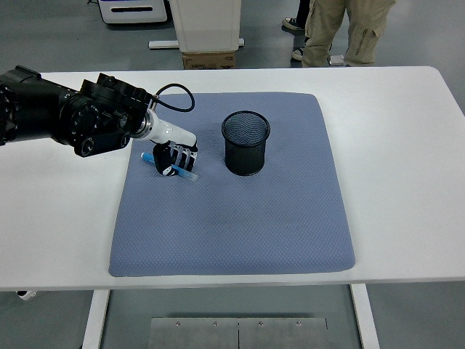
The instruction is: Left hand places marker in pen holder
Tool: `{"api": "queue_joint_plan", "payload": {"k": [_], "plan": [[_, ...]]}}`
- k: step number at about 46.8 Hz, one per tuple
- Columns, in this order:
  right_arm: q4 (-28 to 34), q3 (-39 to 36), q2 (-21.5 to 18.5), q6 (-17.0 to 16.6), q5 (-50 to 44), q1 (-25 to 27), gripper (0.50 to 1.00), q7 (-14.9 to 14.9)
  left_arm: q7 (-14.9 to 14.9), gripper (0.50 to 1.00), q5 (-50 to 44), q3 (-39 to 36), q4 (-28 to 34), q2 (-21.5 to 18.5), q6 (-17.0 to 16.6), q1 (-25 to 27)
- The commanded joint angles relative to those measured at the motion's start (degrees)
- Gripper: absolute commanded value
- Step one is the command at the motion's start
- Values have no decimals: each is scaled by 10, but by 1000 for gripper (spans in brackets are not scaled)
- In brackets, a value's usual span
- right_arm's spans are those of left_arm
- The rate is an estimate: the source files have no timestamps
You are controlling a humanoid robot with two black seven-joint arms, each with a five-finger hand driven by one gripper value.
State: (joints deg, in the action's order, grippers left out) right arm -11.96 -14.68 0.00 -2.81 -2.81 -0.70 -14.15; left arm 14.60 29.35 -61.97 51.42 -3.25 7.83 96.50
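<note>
One marker [168, 166] in left hand [174, 158]

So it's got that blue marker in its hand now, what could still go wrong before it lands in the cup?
The left hand grips the marker around its middle, low on the mat, so it might slip or tilt on lifting. The mesh cup stands loose, so a long marker could catch the rim and tip it.

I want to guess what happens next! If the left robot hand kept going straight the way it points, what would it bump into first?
Probably the grey mat. The left robot hand, curled around the blue marker, points mostly down at it, though height is hard to judge.
</note>
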Motion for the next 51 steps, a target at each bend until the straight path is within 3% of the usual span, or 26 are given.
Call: {"api": "queue_joint_plan", "payload": {"k": [1,31,51], "plan": [[0,1,0,0,0,0,1000,0,0,519,1,0,0,0,0,0],[-1,0,0,0,0,0,1000,0,7,500,1,3,-1,-8,5,10],[0,0,0,0,0,0,1000,0,11,500,0,7,-1,-23,18,47]]}}
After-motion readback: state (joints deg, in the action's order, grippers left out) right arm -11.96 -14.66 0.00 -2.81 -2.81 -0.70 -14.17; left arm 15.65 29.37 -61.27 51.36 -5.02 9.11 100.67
